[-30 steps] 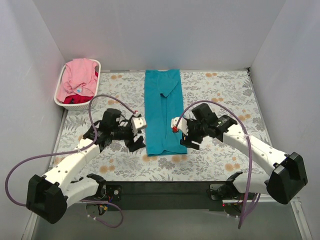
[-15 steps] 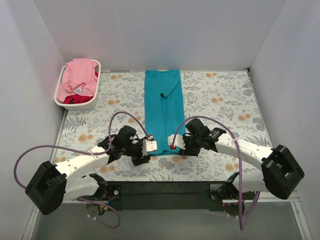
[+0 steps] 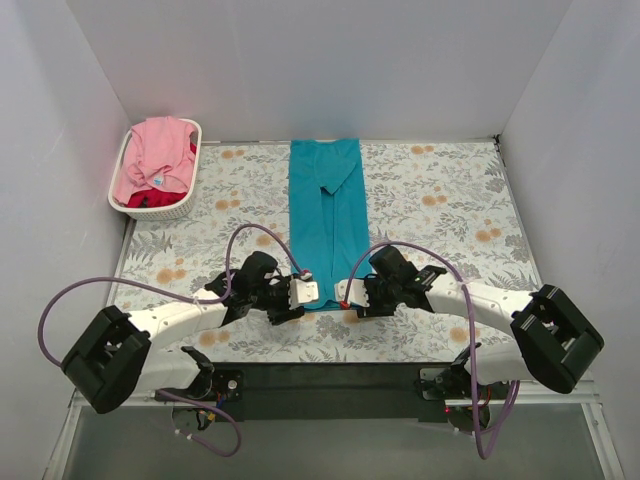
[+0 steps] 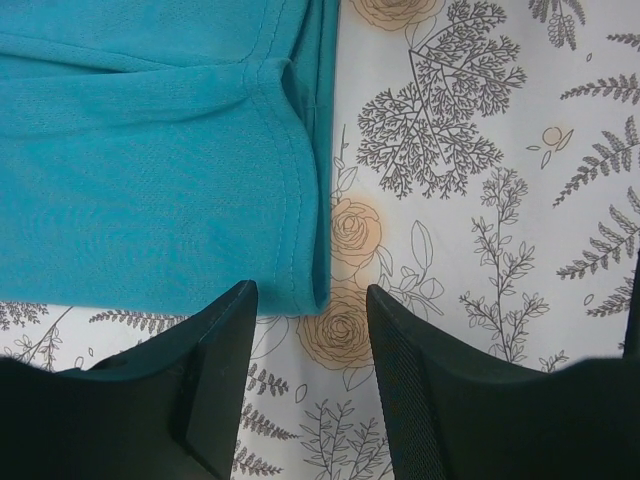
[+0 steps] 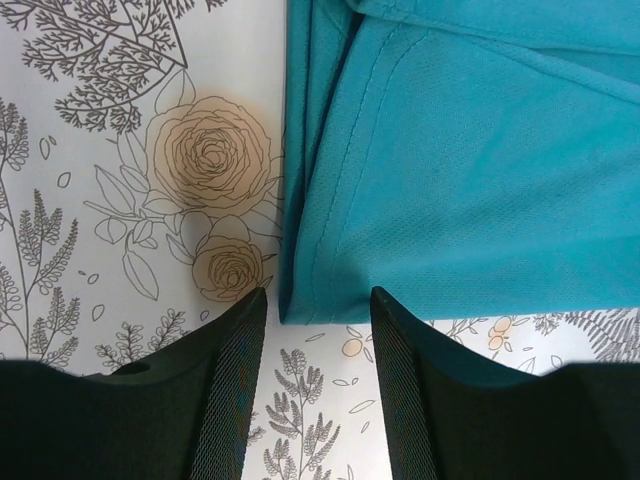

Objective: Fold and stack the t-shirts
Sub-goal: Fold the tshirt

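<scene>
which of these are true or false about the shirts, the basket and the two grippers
1. The teal t-shirt lies as a long narrow strip down the middle of the table. True.
2. The left gripper and right gripper are shut on the teal cloth. False: both are open, each with its jaws either side of a near corner of the shirt.
3. The pink t-shirt is in the white basket. True.
4. The basket stands at the far right corner. False: it is at the far left.
5. The red t-shirt is spread on the table. False: it is in the basket, under the pink one.
</scene>
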`<state>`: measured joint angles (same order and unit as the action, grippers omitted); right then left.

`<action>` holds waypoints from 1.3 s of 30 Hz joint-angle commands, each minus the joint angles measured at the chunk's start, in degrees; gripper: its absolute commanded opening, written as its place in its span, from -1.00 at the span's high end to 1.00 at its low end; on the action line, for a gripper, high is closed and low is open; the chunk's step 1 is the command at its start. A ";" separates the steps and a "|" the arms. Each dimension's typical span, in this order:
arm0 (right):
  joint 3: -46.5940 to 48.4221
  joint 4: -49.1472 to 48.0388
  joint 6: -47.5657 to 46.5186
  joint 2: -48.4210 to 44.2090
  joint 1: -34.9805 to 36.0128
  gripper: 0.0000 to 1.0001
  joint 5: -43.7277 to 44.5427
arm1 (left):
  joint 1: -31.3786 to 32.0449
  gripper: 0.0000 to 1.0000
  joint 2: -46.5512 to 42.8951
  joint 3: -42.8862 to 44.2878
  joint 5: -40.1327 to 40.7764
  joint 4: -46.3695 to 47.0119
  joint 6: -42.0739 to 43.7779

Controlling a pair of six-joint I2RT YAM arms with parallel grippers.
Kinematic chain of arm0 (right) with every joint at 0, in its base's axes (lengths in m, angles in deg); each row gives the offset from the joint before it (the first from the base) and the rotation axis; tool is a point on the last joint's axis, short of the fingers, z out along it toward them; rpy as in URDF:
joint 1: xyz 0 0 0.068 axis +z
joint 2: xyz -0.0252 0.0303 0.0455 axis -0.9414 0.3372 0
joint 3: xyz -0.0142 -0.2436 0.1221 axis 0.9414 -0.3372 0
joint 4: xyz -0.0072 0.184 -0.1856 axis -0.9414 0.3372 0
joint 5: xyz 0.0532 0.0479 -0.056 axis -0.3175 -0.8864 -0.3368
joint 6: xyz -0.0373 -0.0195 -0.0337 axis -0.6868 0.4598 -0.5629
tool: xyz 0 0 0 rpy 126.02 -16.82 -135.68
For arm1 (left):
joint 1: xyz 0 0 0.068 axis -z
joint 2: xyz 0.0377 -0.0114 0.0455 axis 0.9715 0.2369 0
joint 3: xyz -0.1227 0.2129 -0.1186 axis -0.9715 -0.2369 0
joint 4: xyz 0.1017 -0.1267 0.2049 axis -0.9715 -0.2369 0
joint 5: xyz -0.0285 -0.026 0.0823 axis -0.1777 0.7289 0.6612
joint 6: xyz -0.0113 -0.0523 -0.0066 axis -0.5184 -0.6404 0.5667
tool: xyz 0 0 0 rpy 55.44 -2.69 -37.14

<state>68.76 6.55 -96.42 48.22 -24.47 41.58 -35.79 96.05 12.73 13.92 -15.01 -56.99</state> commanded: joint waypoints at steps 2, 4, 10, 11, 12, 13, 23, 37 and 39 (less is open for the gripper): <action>-2.37 -2.63 -2.09 1.75 0.23 -0.04 0.89 | 0.27 0.08 1.30 -0.92 0.48 2.55 2.55; -2.55 -2.72 -2.18 2.10 0.23 0.03 1.07 | 0.36 0.10 1.83 -1.10 0.83 2.63 3.96; -3.52 -2.89 -2.70 2.45 0.23 0.38 2.21 | 0.36 0.17 4.90 -0.66 1.63 1.76 5.98; -3.60 -2.81 -2.62 2.54 0.23 0.42 2.56 | 0.36 0.21 5.86 -0.49 1.45 1.23 6.07; -3.69 -2.81 -2.44 2.54 0.23 0.49 2.65 | 0.36 0.24 6.05 -0.31 1.36 0.53 6.25; -3.69 -2.81 -2.26 2.63 0.23 0.54 2.91 | 0.36 0.26 6.40 -0.05 1.45 0.52 5.81; -2.81 -0.35 0.46 0.97 0.32 0.97 2.30 | 0.36 1.00 5.96 2.32 0.57 -3.68 5.02; -3.52 1.59 0.99 -1.68 1.81 -0.07 0.81 | 0.36 1.00 6.31 3.38 -0.39 -5.63 4.93; -3.34 1.59 0.99 -0.98 1.99 -0.08 0.63 | 0.36 1.00 6.31 3.47 -0.57 -5.63 4.76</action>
<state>66.40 3.91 -95.76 46.21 -23.18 43.29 -35.65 102.23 15.28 14.34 -17.54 -52.35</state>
